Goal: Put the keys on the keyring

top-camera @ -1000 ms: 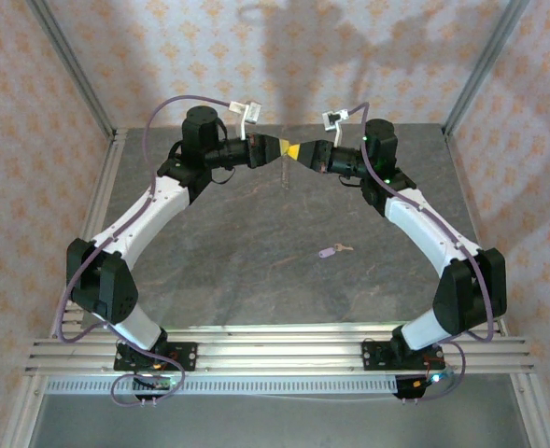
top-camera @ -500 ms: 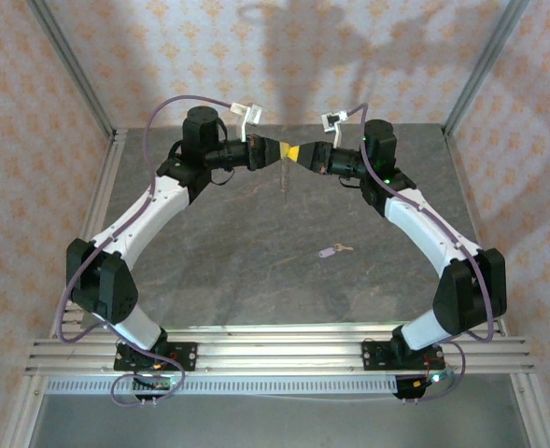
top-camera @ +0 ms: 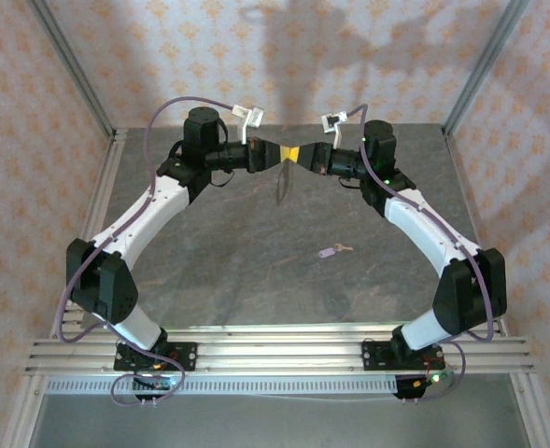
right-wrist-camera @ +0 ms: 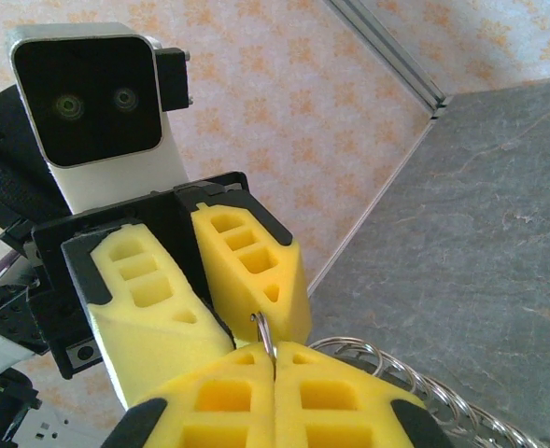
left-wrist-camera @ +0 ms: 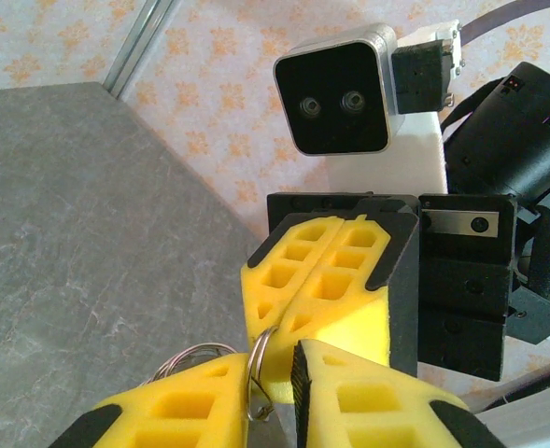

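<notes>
Seen from above, two black-and-white robot arms reach from an aluminium rail [top-camera: 275, 347] at the near edge and meet nose to nose over the far middle of a table [top-camera: 228, 266]. The tabletop is a dark grey, stone-veined sheet. Pale pink wallpaper [top-camera: 349, 56] with small orange floral motifs lines the back and both sides, and slanted silver frame posts [top-camera: 69, 65] stand in the corners. Soft shadows of the arms fall on the back wall.

The left gripper [top-camera: 276, 155] and right gripper [top-camera: 293, 153] almost touch tip to tip, raised above the surface. The keyring [top-camera: 281, 187] hangs below them as a thin pale loop, slightly blurred.

From the right wrist, the right gripper [right-wrist-camera: 275, 369] has its yellow fingers pressed flat together with the ring's wire pinched in the seam. A coiled, beaded stretch of the keyring [right-wrist-camera: 387, 369] curves away to the right. The left gripper [right-wrist-camera: 251, 317] faces it with its fingers parted.

From the left wrist, the left gripper [left-wrist-camera: 273, 383] shows a narrow gap between its fingers. The keyring [left-wrist-camera: 256, 369] wire stands in that gap against one finger, and the right gripper [left-wrist-camera: 298, 313] is closed just beyond.

The key [top-camera: 329, 251], with its lilac head, lies alone on the table, well apart from both grippers and nearer the right arm.
</notes>
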You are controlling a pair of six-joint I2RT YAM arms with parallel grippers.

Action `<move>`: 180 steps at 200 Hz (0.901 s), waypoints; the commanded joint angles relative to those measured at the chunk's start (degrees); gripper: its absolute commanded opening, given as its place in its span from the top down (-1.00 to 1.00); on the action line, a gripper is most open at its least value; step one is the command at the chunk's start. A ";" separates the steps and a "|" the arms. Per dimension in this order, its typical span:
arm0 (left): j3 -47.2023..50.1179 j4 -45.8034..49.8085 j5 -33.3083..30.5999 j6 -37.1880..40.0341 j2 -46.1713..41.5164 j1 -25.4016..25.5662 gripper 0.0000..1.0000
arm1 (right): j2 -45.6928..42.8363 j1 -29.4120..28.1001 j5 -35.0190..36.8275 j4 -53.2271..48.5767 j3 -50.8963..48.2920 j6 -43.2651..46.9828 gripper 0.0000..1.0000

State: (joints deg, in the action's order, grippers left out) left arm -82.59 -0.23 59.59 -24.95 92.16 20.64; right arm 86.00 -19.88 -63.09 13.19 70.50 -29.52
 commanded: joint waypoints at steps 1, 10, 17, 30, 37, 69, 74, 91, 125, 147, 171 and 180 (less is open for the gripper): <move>-0.92 0.40 4.04 -0.10 0.30 2.99 0.67 | -0.66 -0.12 1.13 4.65 0.52 0.38 1.00; -0.77 -0.57 3.10 -0.76 0.42 3.06 0.74 | -0.68 -0.13 0.77 4.61 0.51 0.26 1.00; -0.68 -0.99 2.39 -1.17 0.41 3.06 0.79 | -0.69 -0.07 0.47 4.57 0.44 0.27 1.00; -0.64 -1.69 0.99 -1.67 0.43 3.12 0.88 | -0.81 -0.08 0.34 4.35 0.34 0.48 1.00; -0.65 -1.95 0.56 -1.84 0.55 3.11 0.94 | -0.85 -0.09 0.31 3.98 0.34 0.58 1.00; -1.48 -0.31 -1.13 -0.76 0.72 3.11 1.00 | -0.89 -0.11 1.22 3.36 0.67 0.76 1.00; -1.67 0.08 -1.43 -0.43 0.78 3.16 1.00 | -0.83 0.00 1.45 3.21 0.77 0.72 1.00; -2.06 2.11 -2.55 1.42 0.63 3.09 1.00 | -1.05 0.67 3.06 2.84 1.13 -0.22 0.57; -2.45 4.58 -4.55 5.87 -0.20 2.54 1.00 | -4.32 4.48 7.07 4.50 -0.81 -4.58 0.04; -3.38 6.90 -5.31 9.76 -0.55 2.12 1.00 | -6.34 5.90 10.01 3.68 -2.35 -6.22 -0.01; -4.25 9.50 -6.15 15.41 -1.09 2.03 1.00 | -7.93 6.20 11.50 3.42 -4.17 -7.50 -0.02; -4.63 10.45 -6.24 17.53 -1.38 2.03 1.00 | -8.25 6.17 11.20 4.51 -5.02 -8.30 -0.02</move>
State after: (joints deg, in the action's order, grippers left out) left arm -84.25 6.76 54.43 -15.92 92.16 22.57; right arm 80.34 -13.56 -54.00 13.61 67.85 -35.00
